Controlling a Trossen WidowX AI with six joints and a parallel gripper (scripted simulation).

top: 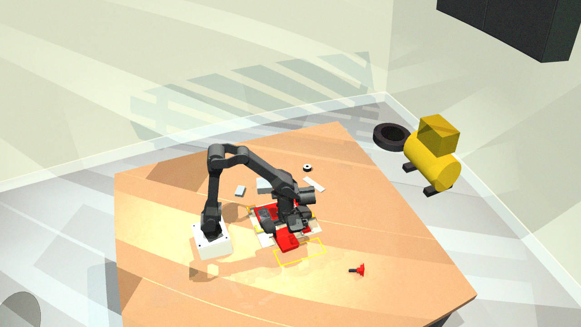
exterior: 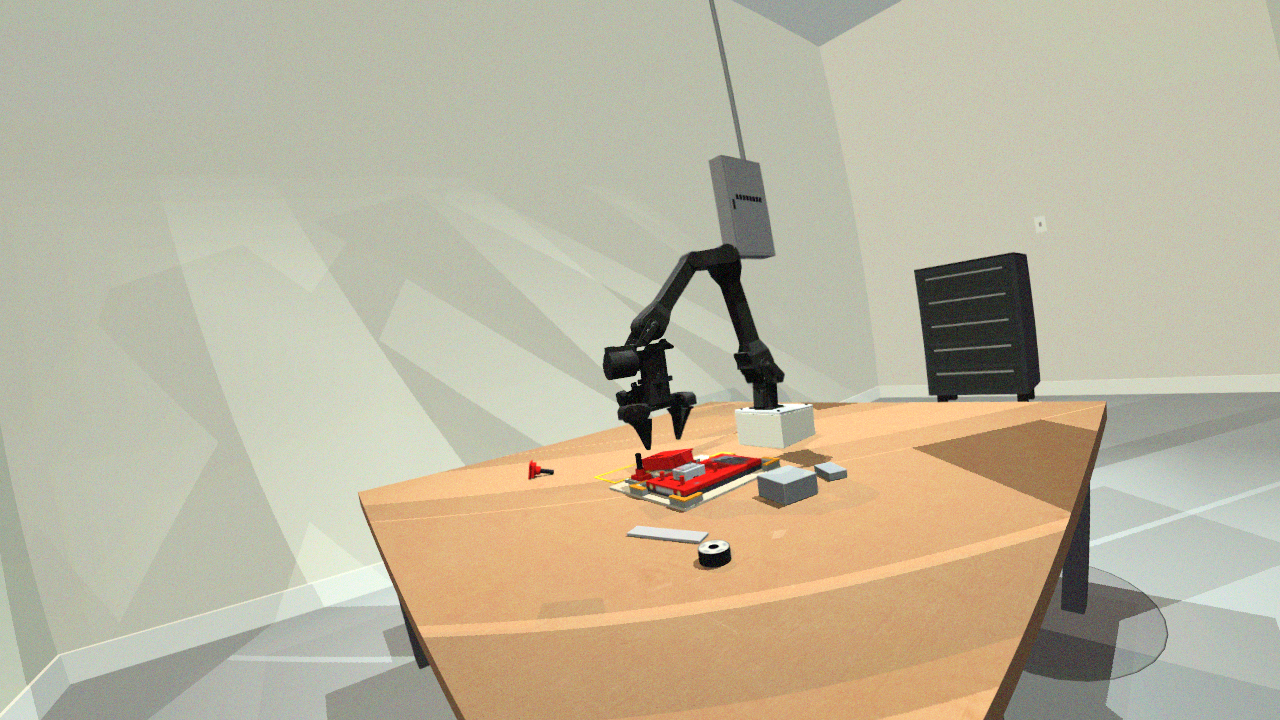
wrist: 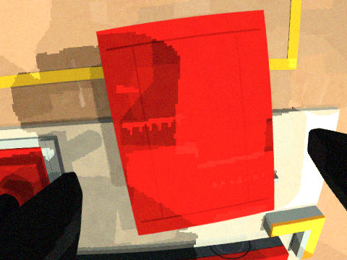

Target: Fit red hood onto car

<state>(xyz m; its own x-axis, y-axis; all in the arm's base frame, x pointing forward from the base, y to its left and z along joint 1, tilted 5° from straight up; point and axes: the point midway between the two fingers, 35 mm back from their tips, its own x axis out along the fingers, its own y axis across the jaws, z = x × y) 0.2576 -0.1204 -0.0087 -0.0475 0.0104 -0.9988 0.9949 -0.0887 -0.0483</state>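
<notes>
The gripper [top: 289, 231] [exterior: 663, 442] [wrist: 198, 162] hangs above the hood [top: 287, 240] [exterior: 669, 460] [wrist: 202, 119], spread nearly to its widest and holding nothing. In the wrist view its fingertips flank the hood's long edges, with a gap on either side; one tip shows close to a small red part [wrist: 22, 170] in a square holder. The hood, off the car, overlaps the edge of the pale plate [top: 266, 241] [wrist: 94, 202] and the yellow outline [top: 302, 258] [wrist: 43, 76]. Beside it, the chassis [top: 259, 209] [exterior: 729, 471] sits in the jig with its engine [exterior: 688, 471] uncovered.
</notes>
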